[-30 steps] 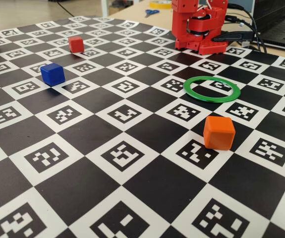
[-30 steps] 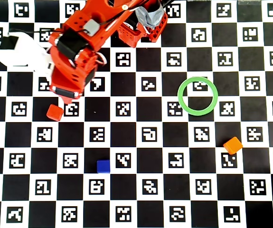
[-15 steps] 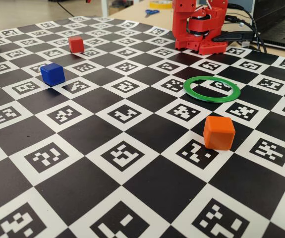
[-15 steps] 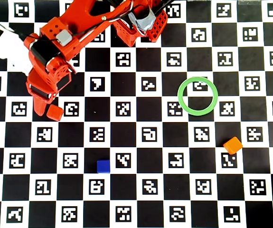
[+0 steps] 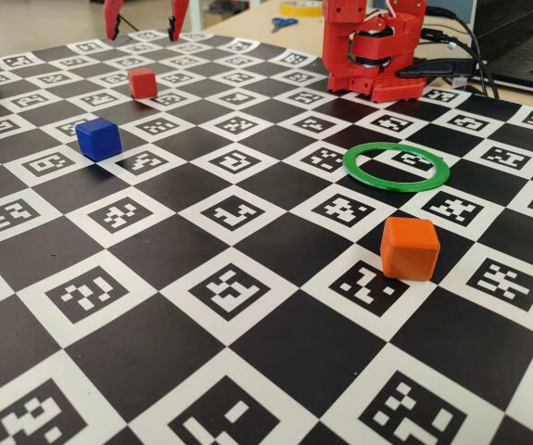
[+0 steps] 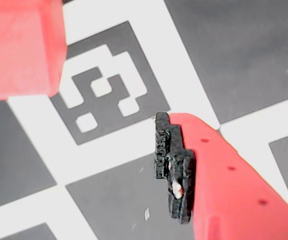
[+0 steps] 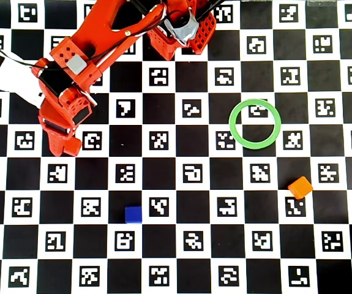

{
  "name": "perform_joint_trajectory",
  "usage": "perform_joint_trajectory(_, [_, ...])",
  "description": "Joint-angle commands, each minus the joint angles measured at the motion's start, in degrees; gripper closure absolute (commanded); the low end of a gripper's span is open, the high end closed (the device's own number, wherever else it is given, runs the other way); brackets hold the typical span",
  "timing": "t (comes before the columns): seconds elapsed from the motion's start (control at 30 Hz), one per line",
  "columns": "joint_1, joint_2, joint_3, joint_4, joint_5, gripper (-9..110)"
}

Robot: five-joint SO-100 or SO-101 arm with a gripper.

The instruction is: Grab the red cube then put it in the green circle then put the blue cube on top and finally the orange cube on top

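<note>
In the fixed view, the green circle (image 5: pixel 396 166) lies flat on the checkered counter (image 5: pixel 247 287) with nothing inside it but counter pattern. The orange cube (image 5: pixel 410 247) sits near the ring, on its near side and outside it. The blue cube (image 5: pixel 98 138) stands well apart from the ring, to its left, and the red cube (image 5: pixel 142 82) lies farther back, beyond the blue one. Only two red fingertips of the hand (image 5: pixel 144 19) show at the top edge, spread apart above the red cube; the rest of the arm there is cut off.

In the wrist view, the red cube (image 6: pixel 21 47) is a blurred block cut by the upper left corner. One red finger (image 6: pixel 229 185) with a black pad rises from the lower right, clear of the cube.

In the overhead view, the green circle (image 7: pixel 255 124) again holds nothing. The hand (image 7: pixel 62 144) covers most of the red cube (image 7: pixel 71 147), so it is hard to tell them apart.
</note>
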State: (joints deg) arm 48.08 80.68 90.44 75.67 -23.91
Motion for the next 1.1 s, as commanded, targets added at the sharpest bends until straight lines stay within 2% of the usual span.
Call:
perform_joint_trajectory(0.0, [0.2,-0.2,-0.4,-3.1,0.1,59])
perform_joint_trajectory(0.53, [-1.6,-6.5,0.4,-10.5,1.1,59])
perform_joint_trajectory(1.07, [-2.2,-9.0,-0.3,-12.8,1.3,64])
